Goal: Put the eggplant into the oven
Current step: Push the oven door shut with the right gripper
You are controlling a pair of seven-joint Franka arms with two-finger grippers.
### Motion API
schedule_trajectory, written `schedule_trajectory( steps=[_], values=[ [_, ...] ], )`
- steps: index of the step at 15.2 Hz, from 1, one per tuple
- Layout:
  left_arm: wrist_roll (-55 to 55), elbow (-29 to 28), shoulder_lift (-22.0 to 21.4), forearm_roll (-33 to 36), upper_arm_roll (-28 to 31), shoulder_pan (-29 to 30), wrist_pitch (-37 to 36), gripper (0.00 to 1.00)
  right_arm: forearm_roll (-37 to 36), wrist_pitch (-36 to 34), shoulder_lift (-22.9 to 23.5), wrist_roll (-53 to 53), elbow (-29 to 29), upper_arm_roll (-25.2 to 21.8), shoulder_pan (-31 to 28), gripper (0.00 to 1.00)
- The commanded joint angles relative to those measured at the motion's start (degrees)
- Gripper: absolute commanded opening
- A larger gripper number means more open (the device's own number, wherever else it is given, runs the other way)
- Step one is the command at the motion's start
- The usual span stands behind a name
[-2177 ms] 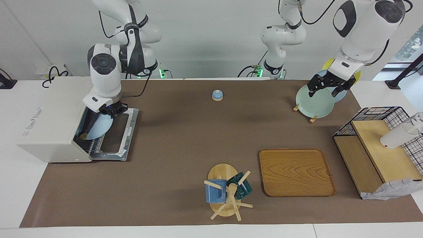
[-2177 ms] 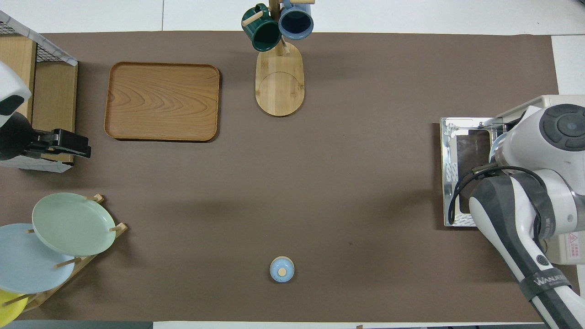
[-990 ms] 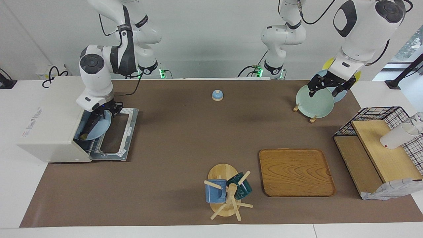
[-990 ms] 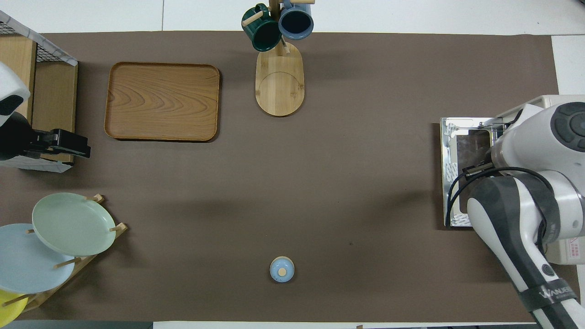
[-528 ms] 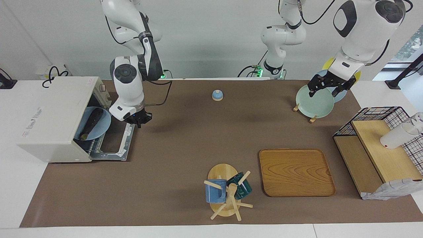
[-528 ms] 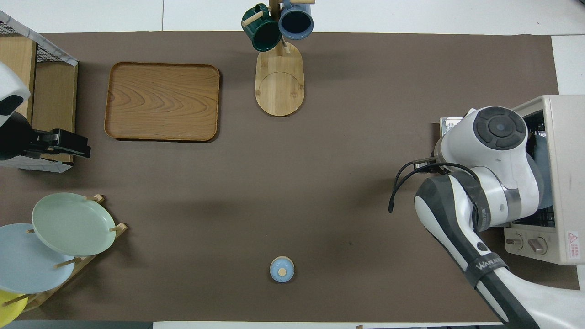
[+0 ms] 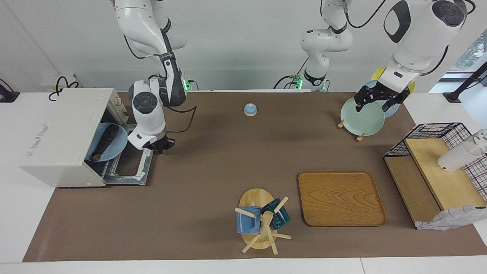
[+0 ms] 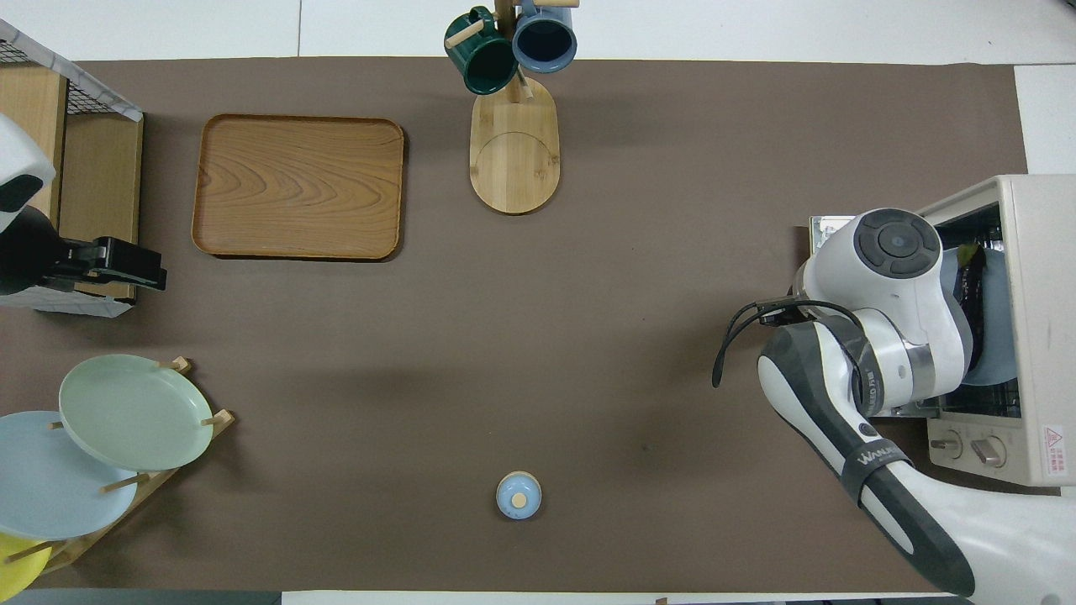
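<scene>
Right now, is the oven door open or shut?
Open. The oven door lies flat on the table, showing the eggplant inside.

The right arm bends down at the elbow, its wrist tilted, and the right gripper [image 7: 161, 145] points down, low over the table. The left gripper [image 7: 374, 99] hangs raised, the left arm waiting.

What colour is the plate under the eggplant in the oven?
Light blue; the plate shows best in the facing view, holding the eggplant inside the oven.
</scene>
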Motion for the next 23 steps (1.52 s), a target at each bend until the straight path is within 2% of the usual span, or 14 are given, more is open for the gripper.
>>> schedule_trajectory(
  steps=[1, 4, 6, 8, 11, 17, 19, 23],
  values=[
    [-0.5, -0.1, -0.4, 1.0, -0.4, 0.6, -0.1, 1.00, -3.4, 1.3, -1.0, -0.1, -2.0, 0.3, -0.6, 0.00],
    [-0.5, -0.1, -0.3, 1.0, -0.4, 0.6, -0.1, 1.00, -6.4, 2.0, -0.8, -0.5, -2.1, 0.3, -1.9, 0.00],
    [-0.5, -0.1, -0.3, 1.0, -0.4, 0.6, -0.1, 1.00, -12.9, 1.5, -0.7, -0.7, -1.7, 0.4, -1.5, 0.00],
    [-0.5, 0.0, -0.3, 1.0, -0.4, 0.6, -0.1, 1.00, -16.0, 0.3, -0.2, -1.3, 0.2, 0.4, -1.3, 0.00],
    [-0.5, -0.1, -0.3, 1.0, -0.4, 0.6, -0.1, 1.00, -16.1, -5.2, 0.1, -8.9, 5.6, 0.4, -1.9, 0.00],
    [-0.5, -0.1, -0.3, 1.0, -0.4, 0.6, -0.1, 1.00, -15.1, -17.0, -2.4, -20.4, 14.0, 0.5, -6.4, 0.00],
    [-0.5, -0.1, -0.3, 1.0, -0.4, 0.6, -0.1, 1.00, -14.6, -19.0, -4.1, -23.6, 14.6, 0.4, -8.0, 0.00],
    [-0.5, -0.1, -0.4, 1.0, -0.4, 0.6, -0.1, 1.00, -9.0, -21.7, -6.7, -26.7, 15.3, 0.1, -10.9, 0.00]
  ],
)
